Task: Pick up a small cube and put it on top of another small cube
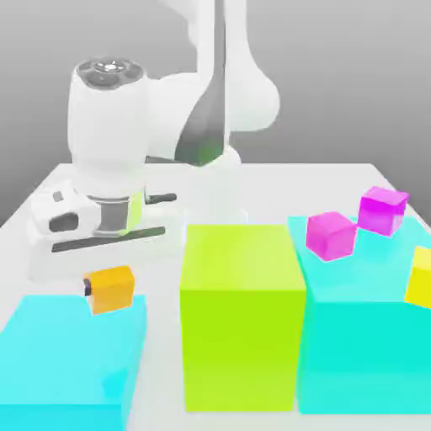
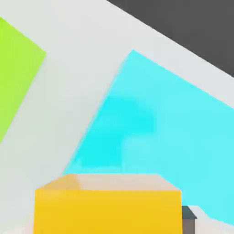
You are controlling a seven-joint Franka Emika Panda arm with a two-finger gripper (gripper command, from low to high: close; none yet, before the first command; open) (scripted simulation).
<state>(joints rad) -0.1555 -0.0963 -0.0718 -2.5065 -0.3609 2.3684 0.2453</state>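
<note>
White tabletop surrounds you; your gripper [image 1: 99, 286] pinches the small orange cube [image 1: 112, 289] above the low cyan block [image 1: 67, 370]. It looks light, rigid and smooth, so grip the flat opposite faces squarely.

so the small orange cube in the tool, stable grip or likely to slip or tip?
The small orange cube looks rigid with flat faces, so the tool probably clamps it squarely; rolling is unlikely. Its surface renders smooth, so it could slip under a light grip. It hangs slightly tilted over the low cyan block, so it may land on an edge when released.
</note>
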